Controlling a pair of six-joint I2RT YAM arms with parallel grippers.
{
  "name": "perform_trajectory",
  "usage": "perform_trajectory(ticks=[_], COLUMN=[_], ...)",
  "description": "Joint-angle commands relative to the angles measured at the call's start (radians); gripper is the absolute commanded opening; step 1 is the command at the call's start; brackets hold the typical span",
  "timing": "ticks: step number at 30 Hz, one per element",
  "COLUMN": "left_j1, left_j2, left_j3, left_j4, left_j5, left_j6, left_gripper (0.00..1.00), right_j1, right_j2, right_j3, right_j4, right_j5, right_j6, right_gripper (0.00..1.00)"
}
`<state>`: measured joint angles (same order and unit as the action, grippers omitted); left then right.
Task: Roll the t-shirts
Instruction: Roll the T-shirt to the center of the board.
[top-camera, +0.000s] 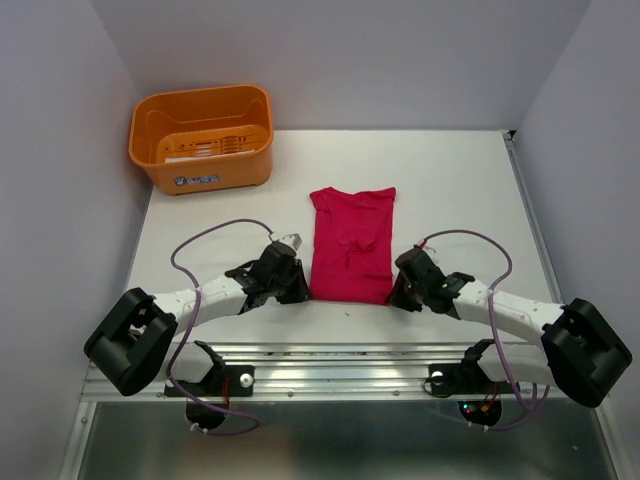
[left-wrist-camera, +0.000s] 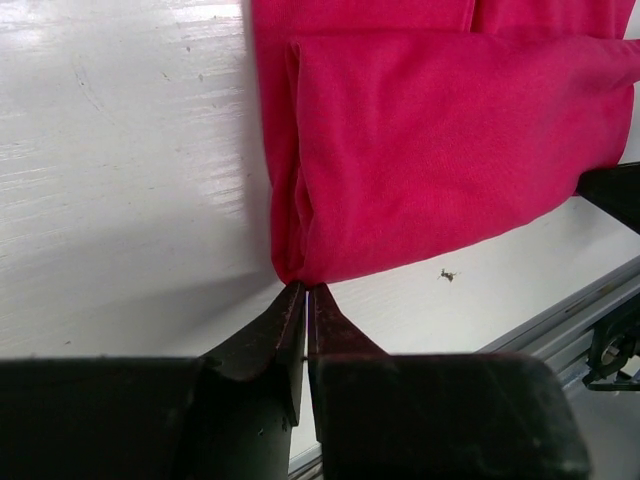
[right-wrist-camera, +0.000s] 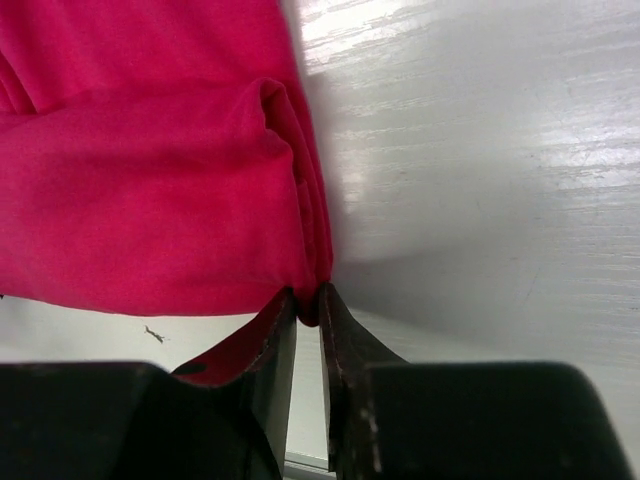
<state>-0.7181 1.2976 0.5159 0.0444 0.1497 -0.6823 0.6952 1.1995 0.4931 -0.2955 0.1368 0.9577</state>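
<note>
In the overhead view, the lower corners of the t-shirt (top-camera: 350, 240) are hidden under the left gripper (top-camera: 303, 290) and the right gripper (top-camera: 395, 297). Both wrist views cut the cloth off at the top edge. The label (top-camera: 196, 181) on the orange basket (top-camera: 240, 165) is too small to read.

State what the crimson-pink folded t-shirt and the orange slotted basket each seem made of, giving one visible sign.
Crimson-pink t-shirt: soft knit-looking fabric, matte; it bends into rounded folds and creases. Orange basket: probably moulded plastic, smooth and slightly glossy; stiff one-piece walls with slots and a rolled rim.
</note>
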Motion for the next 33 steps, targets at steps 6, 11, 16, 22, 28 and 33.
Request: perform_trajectory(ticks=[6,11,16,22,28,33], left_j1=[-0.001,-0.001,-0.001,-0.001,-0.001,-0.001], left_j2=[-0.003,-0.047,-0.026,0.006,0.034,0.049], left_j3=[-0.011,-0.04,-0.045,-0.034,-0.008,0.003], left_j4=[-0.003,-0.011,0.009,0.044,0.061,0.071], left_j5=[-0.015,-0.029,-0.018,-0.016,-0.01,0.005], left_j6=[0.001,-0.019,-0.025,-0.029,-0.023,-0.017], left_gripper=[0.28,0.36,0.34,0.32,0.28,0.1], right_j1=[0.004,0.004,0.004,0.004,0.004,0.004], right_j2=[-0.011,-0.026,-0.014,-0.021,-0.02,-0.023], right_j3=[-0.007,-0.024,-0.021,-0.018,-0.019,-0.016], right_j4=[0.03,0.022,0.024,0.021,0.019,0.019], right_j5=[0.009,0.015,0.012,0.014,0.018,0.021], right_j6=[0.015,0.023,0.023,0.021,0.019,0.019], right_gripper=[0.24,0.26,0.26,0.24,0.2,0.12])
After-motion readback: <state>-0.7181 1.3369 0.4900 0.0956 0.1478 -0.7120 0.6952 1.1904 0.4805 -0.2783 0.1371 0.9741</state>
